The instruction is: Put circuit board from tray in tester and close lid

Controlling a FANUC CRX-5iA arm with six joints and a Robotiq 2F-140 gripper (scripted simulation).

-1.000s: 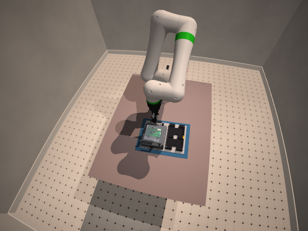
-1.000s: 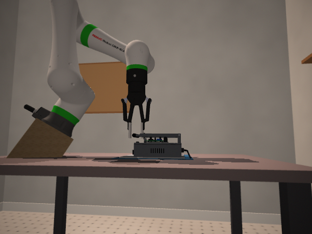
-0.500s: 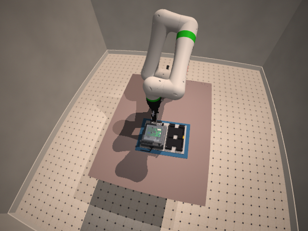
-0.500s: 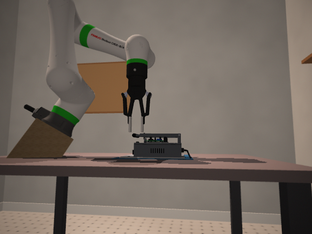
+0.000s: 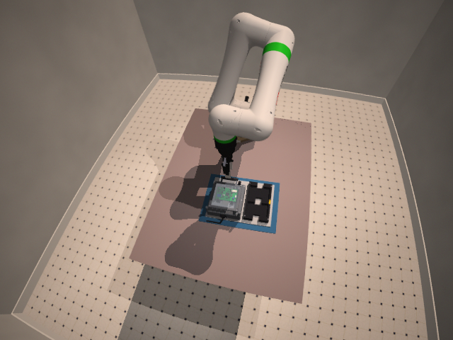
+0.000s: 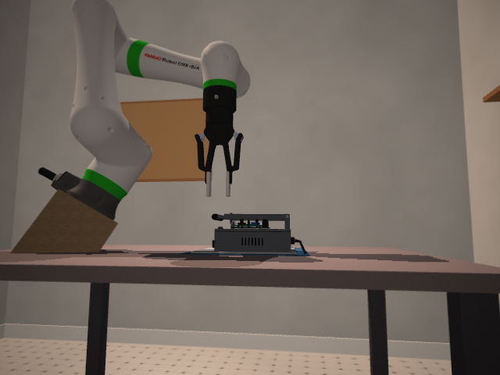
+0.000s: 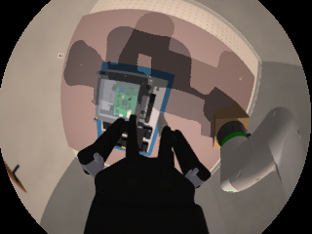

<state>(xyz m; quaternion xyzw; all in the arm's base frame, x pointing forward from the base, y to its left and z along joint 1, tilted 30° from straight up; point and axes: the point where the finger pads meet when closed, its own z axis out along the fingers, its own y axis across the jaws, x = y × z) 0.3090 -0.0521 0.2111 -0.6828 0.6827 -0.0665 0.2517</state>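
Black and pale-tipped, the gripper [image 5: 226, 174] [image 6: 218, 196] [image 7: 149, 115] hangs above the handle side of the tester [image 5: 224, 205] [image 6: 252, 241] [image 7: 144, 104], its fingers partly open with nothing between them. Beneath the clear lid [image 5: 216, 195] [image 6: 258, 216] [image 7: 105, 97] lies the green circuit board [image 5: 227, 194] [image 6: 247, 226] [image 7: 125, 99] (whether its holes sit over the pins, one cannot tell). Beside the tester, the black tray [image 5: 257, 211] [image 7: 144, 132] has both pockets bare. Under both spreads a blue mat [image 5: 277, 208] [image 6: 302, 254] [image 7: 168, 88].

The gripper [image 5: 227, 173] [image 6: 218, 195] [image 7: 149, 115] has risen relative to the tester's lid [image 5: 220, 202] [image 6: 258, 216] [image 7: 106, 97]: its fingertips, initially level with the lid's handle end, subsequently just above it, now stand clearly higher.
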